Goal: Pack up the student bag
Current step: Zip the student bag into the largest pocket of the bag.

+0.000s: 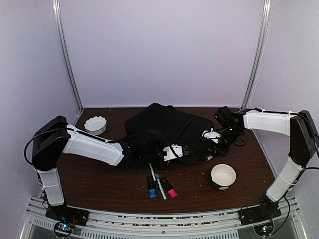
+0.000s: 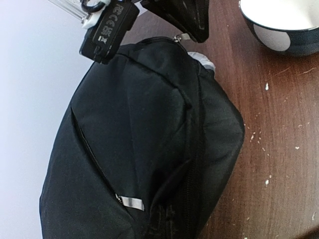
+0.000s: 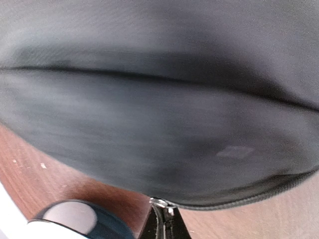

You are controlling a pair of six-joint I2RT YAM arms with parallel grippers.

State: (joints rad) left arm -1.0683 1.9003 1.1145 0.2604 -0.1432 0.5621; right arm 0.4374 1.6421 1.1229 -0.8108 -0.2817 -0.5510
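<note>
The student bag [image 1: 162,124] is a large black backpack lying flat mid-table. My left gripper [image 1: 173,152] is at its near edge; in the left wrist view the black fabric [image 2: 149,129] bunches into the gripper at the bottom, and the fingers are buried in it, shut on the bag. My right gripper [image 1: 206,141] reaches in from the right. Its dark fingertips [image 3: 175,226] are pinched shut on the silver zipper pull [image 3: 162,203] at the bag's edge. The left wrist view shows the same pull [image 2: 182,37] under the right gripper [image 2: 192,27].
A dark bowl with white spots [image 1: 223,176] stands right of the bag's near corner, close to the right gripper [image 3: 168,215]. Four markers [image 1: 159,186] lie in front of the bag. A white fluted dish [image 1: 95,124] sits at the back left. Crumbs dot the wooden table [image 2: 279,149].
</note>
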